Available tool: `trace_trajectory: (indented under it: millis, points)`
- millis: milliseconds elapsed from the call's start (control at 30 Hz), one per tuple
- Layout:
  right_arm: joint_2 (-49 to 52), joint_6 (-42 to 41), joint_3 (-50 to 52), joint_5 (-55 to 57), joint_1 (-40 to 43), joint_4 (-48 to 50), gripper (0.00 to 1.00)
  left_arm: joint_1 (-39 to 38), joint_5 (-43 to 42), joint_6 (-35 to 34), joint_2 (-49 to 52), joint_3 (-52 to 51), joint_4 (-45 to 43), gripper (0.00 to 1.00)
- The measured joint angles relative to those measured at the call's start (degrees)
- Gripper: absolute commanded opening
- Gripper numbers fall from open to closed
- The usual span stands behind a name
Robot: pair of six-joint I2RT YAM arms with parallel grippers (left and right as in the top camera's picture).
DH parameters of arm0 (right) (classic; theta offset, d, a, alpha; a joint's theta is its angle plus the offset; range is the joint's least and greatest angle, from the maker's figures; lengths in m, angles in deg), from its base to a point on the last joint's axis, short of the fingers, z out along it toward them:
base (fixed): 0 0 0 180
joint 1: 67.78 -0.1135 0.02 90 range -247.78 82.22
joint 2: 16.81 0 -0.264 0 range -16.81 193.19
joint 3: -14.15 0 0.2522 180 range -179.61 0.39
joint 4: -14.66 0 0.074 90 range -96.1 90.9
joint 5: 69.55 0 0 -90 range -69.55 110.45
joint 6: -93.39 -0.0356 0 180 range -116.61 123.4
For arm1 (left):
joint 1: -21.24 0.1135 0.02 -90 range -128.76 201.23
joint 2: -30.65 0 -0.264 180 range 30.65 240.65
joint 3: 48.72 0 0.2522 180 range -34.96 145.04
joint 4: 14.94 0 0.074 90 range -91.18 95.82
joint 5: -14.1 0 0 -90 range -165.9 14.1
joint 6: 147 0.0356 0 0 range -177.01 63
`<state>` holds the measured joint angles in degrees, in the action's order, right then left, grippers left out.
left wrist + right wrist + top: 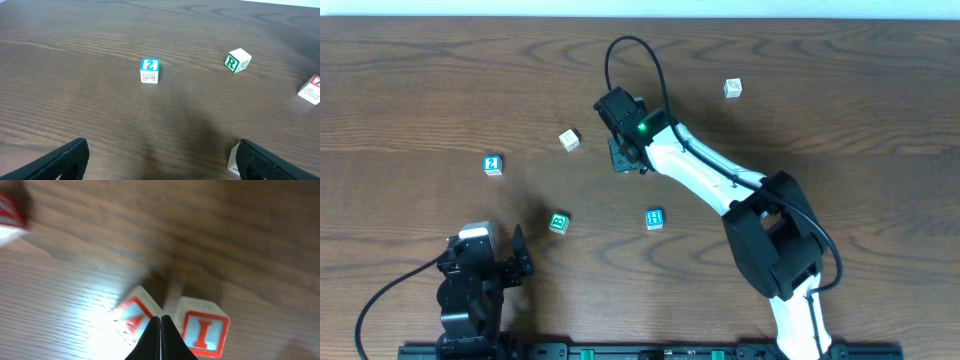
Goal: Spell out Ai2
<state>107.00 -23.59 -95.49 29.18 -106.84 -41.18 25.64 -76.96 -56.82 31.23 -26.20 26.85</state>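
Note:
In the right wrist view, a red "A" block [131,317] and a red "I" block [202,329] lie side by side on the table. My right gripper [160,322] is shut and empty, its tips pointing down between them. In the overhead view this gripper [625,158] hides both blocks. The blue "2" block [493,165] sits at the left and also shows in the left wrist view [149,70]. My left gripper [160,160] is open and empty, low at the front left [510,265].
A green "R" block [558,222] [237,61], a blue block [654,219], a white block [569,139] and another white block [733,88] lie scattered. A pale block [233,160] sits by my left gripper's right finger. A red-edged block [311,90] is at the right.

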Motion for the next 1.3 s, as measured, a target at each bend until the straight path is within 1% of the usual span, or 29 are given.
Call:
trace_trajectory:
  millis: [100,133,167,233,333,367,667,1067,1300]
  points:
    - [0.0,0.6,-2.8,-1.7,0.0,0.6,0.14,0.0,0.0,0.0,0.0,0.0,0.0,0.95]
    - [0.0,1.0,-3.5,-2.7,0.0,1.3,0.17,0.0,0.0,0.0,0.0,0.0,0.0,0.95]
    - [0.0,1.4,-3.9,-3.5,-0.1,2.0,0.17,0.0,0.0,0.0,0.0,0.0,0.0,0.95]
    - [0.0,2.6,-4.2,-5.6,-0.1,2.8,0.15,0.0,0.0,0.0,0.0,0.0,0.0,0.95]
    - [0.0,3.6,-4.2,-7.4,-0.4,2.7,0.04,0.0,0.0,0.0,0.0,0.0,0.0,0.95]
    - [0.0,4.1,-4.2,-7.7,-0.5,2.7,0.01,0.0,0.0,0.0,0.0,0.0,0.0,0.95]
    - [0.6,5.2,-4.2,-9.4,-1.8,2.7,0.01,0.0,0.0,0.0,0.0,0.0,0.0,0.95]
    - [5.2,5.4,-4.2,-9.9,-1.9,2.6,0.01,0.0,0.0,0.0,0.0,0.0,0.0,0.95]
    - [5.9,5.4,-4.2,-9.6,-1.9,0.8,0.01,0.0,0.0,0.0,0.0,0.0,0.0,0.95]
